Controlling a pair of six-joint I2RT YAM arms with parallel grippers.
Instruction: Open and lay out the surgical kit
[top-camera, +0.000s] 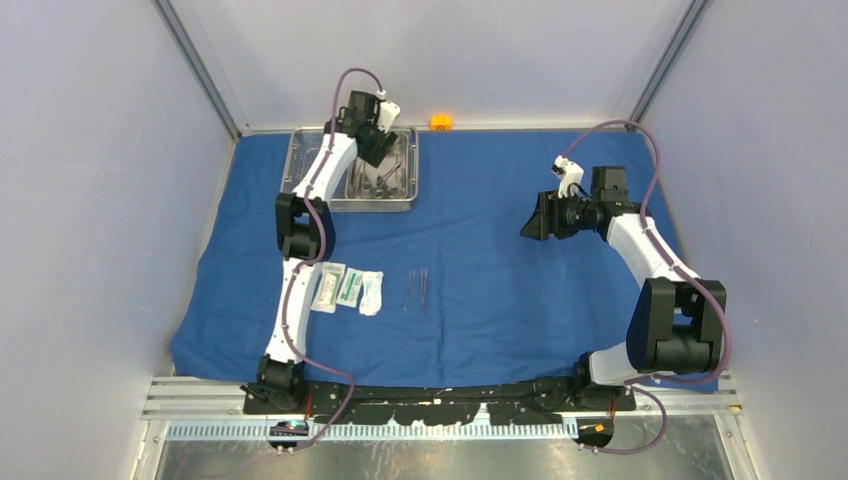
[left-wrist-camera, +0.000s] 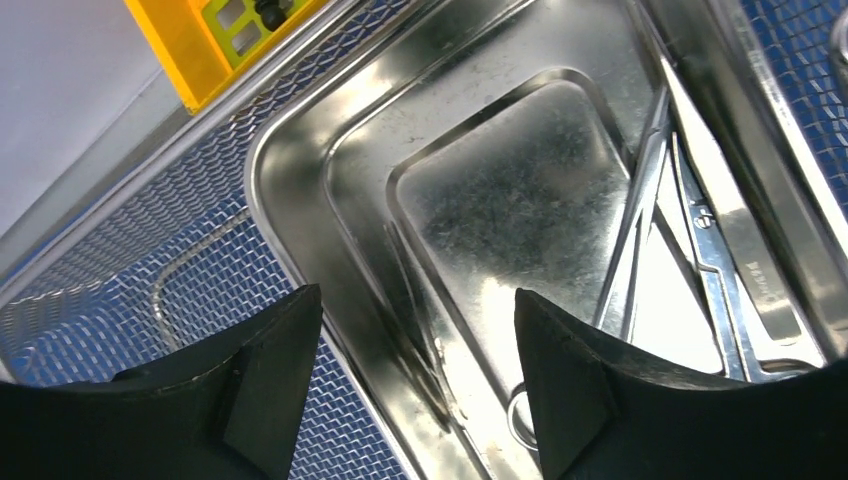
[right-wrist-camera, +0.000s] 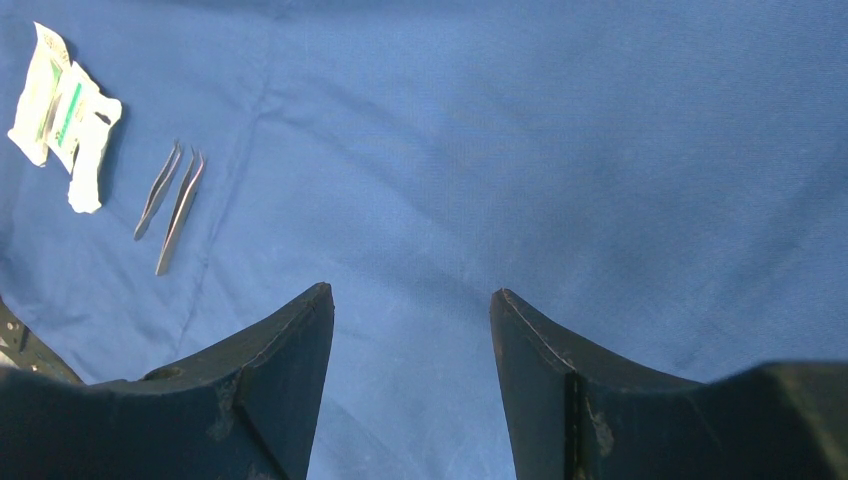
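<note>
mesh basket (left-wrist-camera: 200, 250): holds solid tray (left-wrist-camera: 520, 200) | tray: steel instruments (left-wrist-camera: 715, 280) inside | left hand (left-wrist-camera: 418, 295): spread wide, empty | right hand (right-wrist-camera: 410, 295): spread wide, empty

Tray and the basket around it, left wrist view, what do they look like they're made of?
Tray: apparently solid sheet steel, polished; it mirrors light and shows fine scuffs. Basket: seemingly woven steel wire mesh, shiny; the blue cloth shows through its openings.
</note>
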